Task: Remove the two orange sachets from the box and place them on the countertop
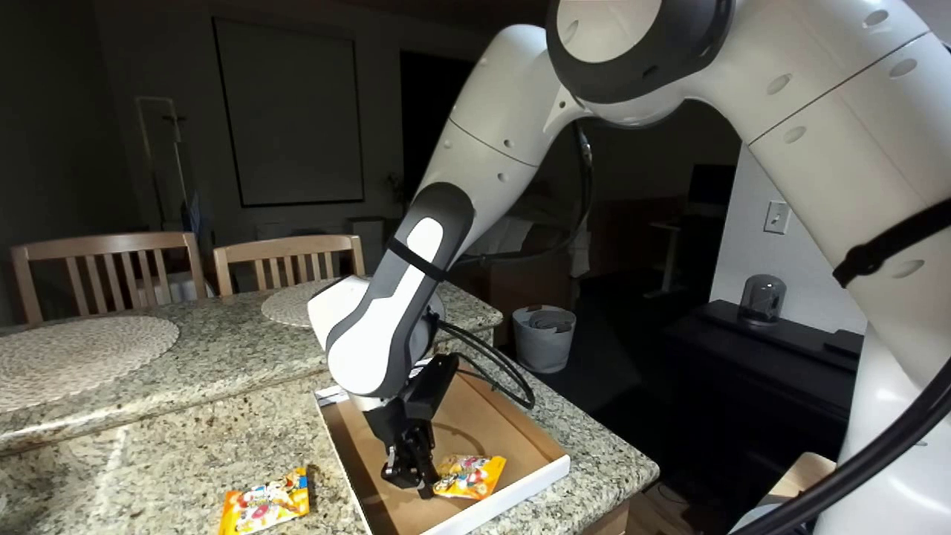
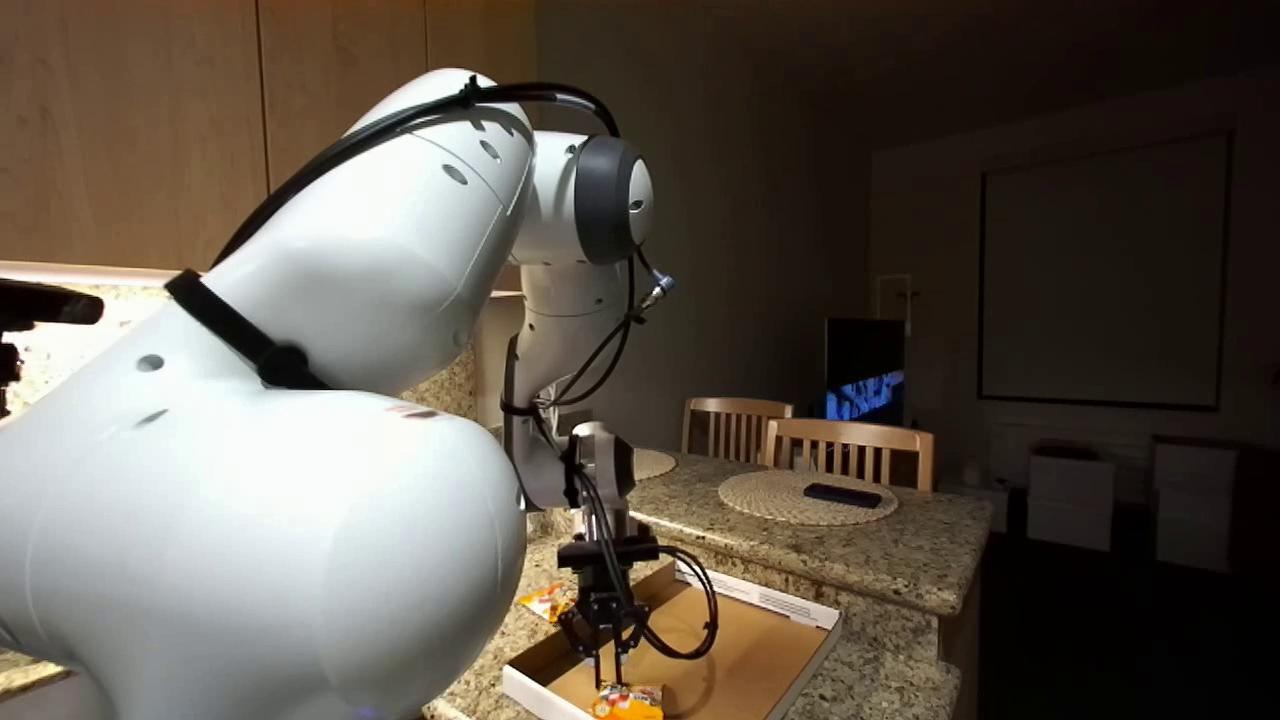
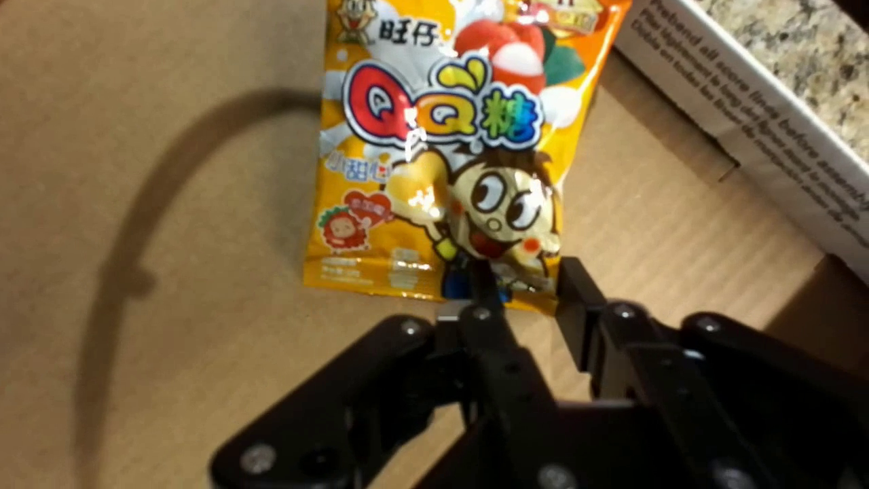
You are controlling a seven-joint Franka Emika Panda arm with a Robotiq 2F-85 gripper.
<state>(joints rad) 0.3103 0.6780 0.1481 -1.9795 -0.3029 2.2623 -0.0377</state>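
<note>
We see the pincer partway spread, holding nothing, its tips at the lower edge of one orange sachet; this lies at twelve o'clock in the wrist view, within the box; in an exterior view we find the other orange sachet at nine o'clock, on the countertop, and a wooden chair at eleven.

This is looking like a home kitchen: wood-fronted cupboards are hanging higher than the speckled granite worktop, round woven placemats are lying on its raised ledge, wooden slat-backed chairs are standing behind the worktop, and a pale bin is sitting beyond it.
</note>
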